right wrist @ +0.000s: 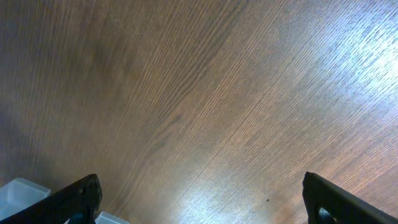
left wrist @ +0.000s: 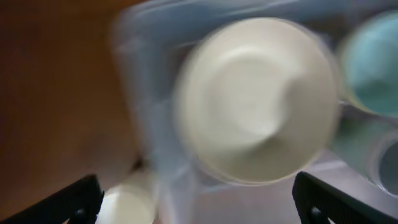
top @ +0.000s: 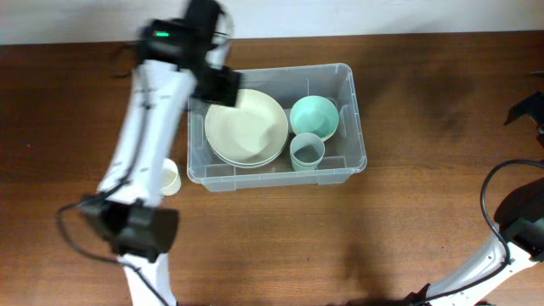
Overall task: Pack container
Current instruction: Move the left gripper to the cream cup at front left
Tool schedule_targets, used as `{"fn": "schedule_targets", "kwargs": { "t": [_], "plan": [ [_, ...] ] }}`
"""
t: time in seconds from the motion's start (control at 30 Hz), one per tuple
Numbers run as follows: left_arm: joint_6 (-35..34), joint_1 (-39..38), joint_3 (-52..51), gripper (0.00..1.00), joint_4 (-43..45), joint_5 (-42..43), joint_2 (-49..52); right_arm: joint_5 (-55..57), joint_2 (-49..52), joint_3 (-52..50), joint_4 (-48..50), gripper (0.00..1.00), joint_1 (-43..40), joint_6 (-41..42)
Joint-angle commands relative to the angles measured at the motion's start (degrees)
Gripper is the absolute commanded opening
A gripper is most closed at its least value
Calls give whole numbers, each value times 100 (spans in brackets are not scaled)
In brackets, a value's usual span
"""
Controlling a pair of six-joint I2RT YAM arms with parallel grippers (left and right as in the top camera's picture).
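Left fingers (left wrist: 84, 199): are standing spread wide, one at each lower corner of the wrist view, pinching nothing.
Left gripper (left wrist: 196, 183): is hovering open above the container's (top: 361, 127) left end, near its back-left corner in the overhead view.
Container relative to left fingers: is lying below and ahead of them, apart from both. Its left wall is running down the blurred wrist view between the two fingers, nearer the left one.
Cream bowl (top: 246, 127): is lying inside the container's left half, directly ahead of the open fingers; it is looking stacked on another like it.
Cream cup (top: 170, 177): is standing on the table (top: 425, 212) outside the container, just beside its left wall, partly hidden under the left arm.
Green bowl (top: 314, 116): is sitting in the container's right half, toward the back.
Green cup (top: 307, 153): is standing upright just in front of the green bowl, inside the container.
Right fingers (right wrist: 78, 199): are standing spread wide with only bare wood between them.
Right gripper (right wrist: 199, 186): is hanging open over the table, well apart from the container.
Container on table: is sitting upright toward the far edge, midway between left and right.
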Motion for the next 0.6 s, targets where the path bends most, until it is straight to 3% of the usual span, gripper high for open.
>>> {"fn": "schedule_targets", "kwargs": {
  "t": [0.0, 0.1, 0.3, 0.57],
  "plan": [
    [-1078, 586, 144, 99, -431, -444, -640, 26, -118, -22, 2, 99, 24, 48],
    [-1478, 1056, 118, 99, -780, -601, -837, 26, -118, -22, 2, 99, 24, 48],
    [-1602, 1731, -839, 99, -780, -72, -1342, 26, -118, -22, 2, 99, 24, 48],
    [-1720, 2059, -2269, 99, -715, -92, -1539, 26, -118, -22, 2, 99, 24, 48]
  ]
}}
